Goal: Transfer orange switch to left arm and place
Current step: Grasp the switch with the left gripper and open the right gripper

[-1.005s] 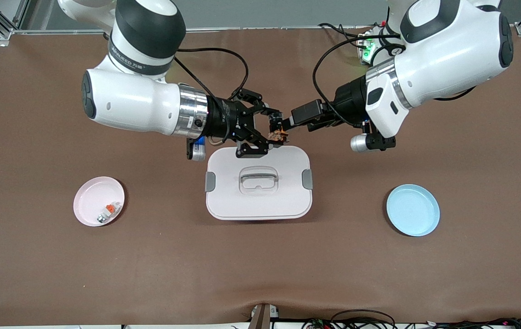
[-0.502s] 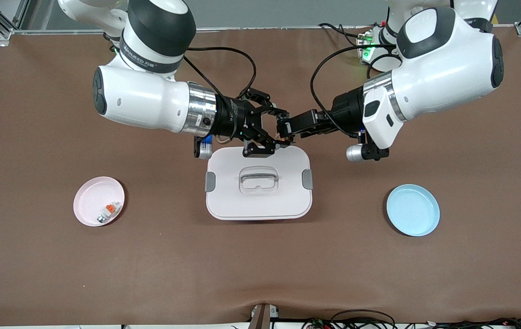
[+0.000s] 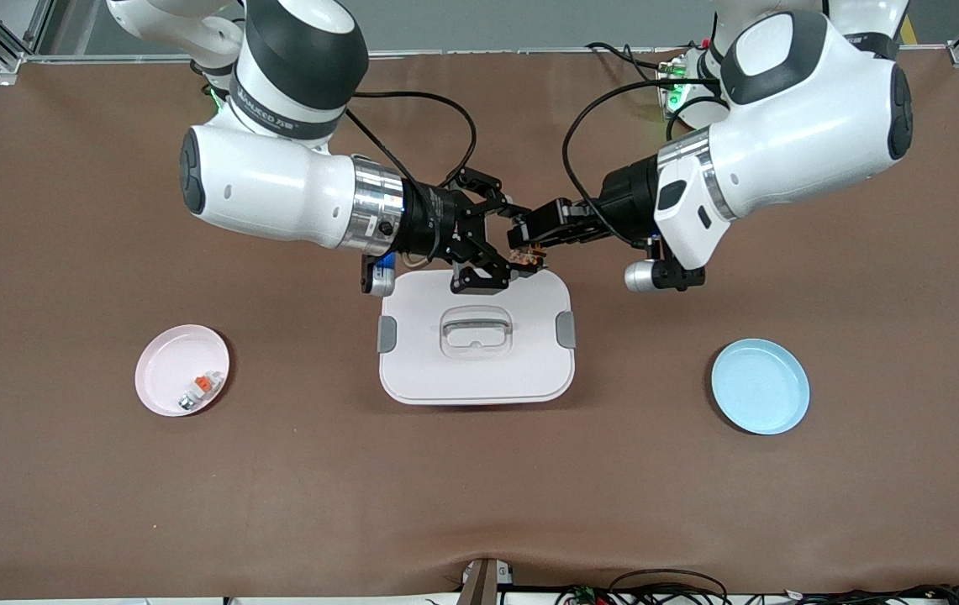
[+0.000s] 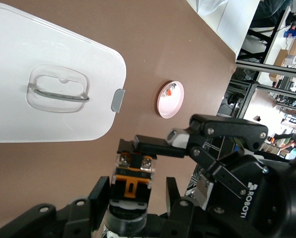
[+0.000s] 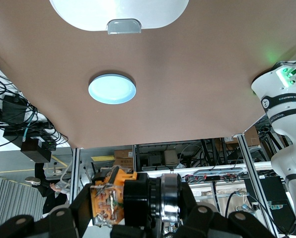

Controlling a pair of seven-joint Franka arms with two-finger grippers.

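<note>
Meeting over the box (image 3: 476,336) edge — right gripper (image 3: 516,254) clenched on the switch (image 3: 527,254); left gripper (image 3: 523,239) fingers around it, grip unclear.

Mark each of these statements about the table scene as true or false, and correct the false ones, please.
1. The orange switch is in the air between the two end effectors, over the edge of the box. True.
2. The box lid is off. False: the lid is on, its handle showing.
3. The blue plate holds nothing. True.
4. The pink plate holds nothing. False: a small white-grey piece with an orange cap lies in it.
5. The right end effector rests on the table. False: it is up, holding the switch where the left end effector meets it.
</note>
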